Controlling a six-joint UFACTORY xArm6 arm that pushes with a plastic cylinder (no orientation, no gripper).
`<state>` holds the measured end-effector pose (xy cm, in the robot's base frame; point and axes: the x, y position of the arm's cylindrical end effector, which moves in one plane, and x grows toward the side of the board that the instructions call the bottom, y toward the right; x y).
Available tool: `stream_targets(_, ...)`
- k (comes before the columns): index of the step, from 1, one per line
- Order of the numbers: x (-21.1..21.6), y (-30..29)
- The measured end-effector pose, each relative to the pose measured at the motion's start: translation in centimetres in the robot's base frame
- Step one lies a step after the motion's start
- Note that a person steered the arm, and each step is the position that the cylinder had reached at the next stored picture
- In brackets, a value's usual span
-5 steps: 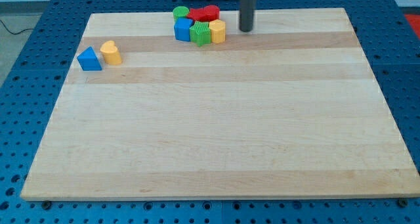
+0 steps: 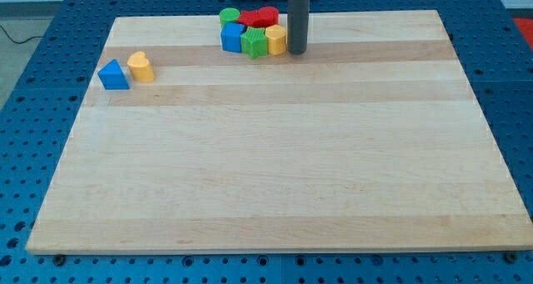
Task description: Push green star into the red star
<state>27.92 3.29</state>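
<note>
Green star touching red star; my tip beside yellow block.

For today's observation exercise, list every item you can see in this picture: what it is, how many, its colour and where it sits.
Board: one, pale wood, fills most of the view.
Triangular block: one, blue, left edge.
Rounded block: one, yellow, just right of the triangle.
Round block: one, green, top cluster's left.
Red star: one, red, cluster's top.
Cube: one, blue, cluster's left.
Green star: one, green, cluster's bottom.
Yellow block: one, cluster's right.
My tip: one, dark, right beside the yellow block.
</note>
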Motion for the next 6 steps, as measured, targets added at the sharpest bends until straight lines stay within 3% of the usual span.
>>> stream_targets(1, -0.2, 0.0)
stream_targets(3, 3.8, -6.2)
stream_targets(6, 0.8, -7.6)
